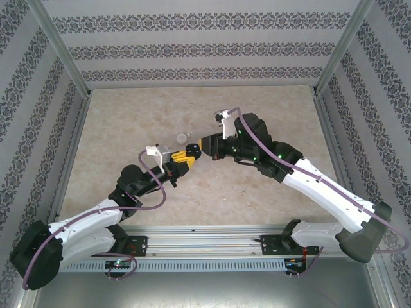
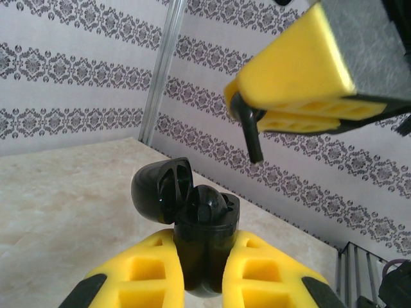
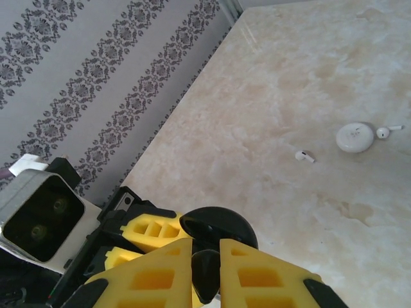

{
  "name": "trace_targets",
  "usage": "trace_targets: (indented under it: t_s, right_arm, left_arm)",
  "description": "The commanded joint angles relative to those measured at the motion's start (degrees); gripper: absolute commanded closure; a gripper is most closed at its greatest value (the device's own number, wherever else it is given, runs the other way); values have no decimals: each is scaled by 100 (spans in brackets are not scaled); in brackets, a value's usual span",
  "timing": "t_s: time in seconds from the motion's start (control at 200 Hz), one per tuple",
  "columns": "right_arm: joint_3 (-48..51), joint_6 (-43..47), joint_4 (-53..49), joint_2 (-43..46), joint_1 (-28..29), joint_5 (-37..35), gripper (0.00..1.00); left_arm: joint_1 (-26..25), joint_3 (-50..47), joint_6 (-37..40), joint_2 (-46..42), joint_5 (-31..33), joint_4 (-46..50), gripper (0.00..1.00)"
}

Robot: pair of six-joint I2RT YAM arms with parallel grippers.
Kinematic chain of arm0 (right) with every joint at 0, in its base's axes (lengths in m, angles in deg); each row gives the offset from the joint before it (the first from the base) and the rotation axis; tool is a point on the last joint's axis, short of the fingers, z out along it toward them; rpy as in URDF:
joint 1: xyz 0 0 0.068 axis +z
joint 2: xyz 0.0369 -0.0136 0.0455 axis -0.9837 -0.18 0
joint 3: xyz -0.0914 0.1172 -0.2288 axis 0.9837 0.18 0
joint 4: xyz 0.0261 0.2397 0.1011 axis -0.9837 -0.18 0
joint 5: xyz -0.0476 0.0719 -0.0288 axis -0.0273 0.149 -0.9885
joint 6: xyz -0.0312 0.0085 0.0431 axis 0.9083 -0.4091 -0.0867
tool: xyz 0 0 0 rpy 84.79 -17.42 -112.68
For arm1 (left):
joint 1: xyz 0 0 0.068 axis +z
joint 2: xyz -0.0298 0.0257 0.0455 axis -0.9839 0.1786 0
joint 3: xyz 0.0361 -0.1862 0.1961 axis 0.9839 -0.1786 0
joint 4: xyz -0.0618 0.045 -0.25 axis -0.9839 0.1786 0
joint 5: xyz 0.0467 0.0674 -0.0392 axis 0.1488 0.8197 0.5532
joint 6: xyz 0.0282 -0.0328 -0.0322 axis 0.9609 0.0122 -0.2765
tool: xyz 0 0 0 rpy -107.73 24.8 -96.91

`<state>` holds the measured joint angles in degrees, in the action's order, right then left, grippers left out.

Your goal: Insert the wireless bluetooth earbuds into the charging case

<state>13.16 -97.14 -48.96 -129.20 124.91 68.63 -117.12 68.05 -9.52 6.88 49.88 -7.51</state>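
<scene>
The walls (image 1: 205, 45) wear pale wallpaper, bands of dark grey damask ornament alternating with plain cream stripes; they close the space at the back and on both sides; silver metal posts (image 1: 61, 48) rise from the far corners and lean outward toward the top; the table top (image 1: 128, 115) is beige and marble-like, with faint cloudy veining and a soft sheen; a slotted silver rail (image 1: 205, 239) runs along its near edge; a plain grey metal sheet (image 1: 212, 289) lies nearer still; the light is even and diffuse, shadows soft and shallow.
</scene>
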Motion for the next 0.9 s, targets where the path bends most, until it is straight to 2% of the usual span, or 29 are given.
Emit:
trace_targets:
  t_s: [0.0,0.325,0.899]
  right_arm:
    - [163,-31,287,132,71,177,86]
    - [555,-222,567,329,80,136,86]
    - [382,-288,772,54,113,269,85]
  left_arm:
    - [5,-62,-195,-108,26,-501,100]
    - [5,-69,-319,70,-144,-686,100]
    - [5,-103,-332,18,-229,-449,100]
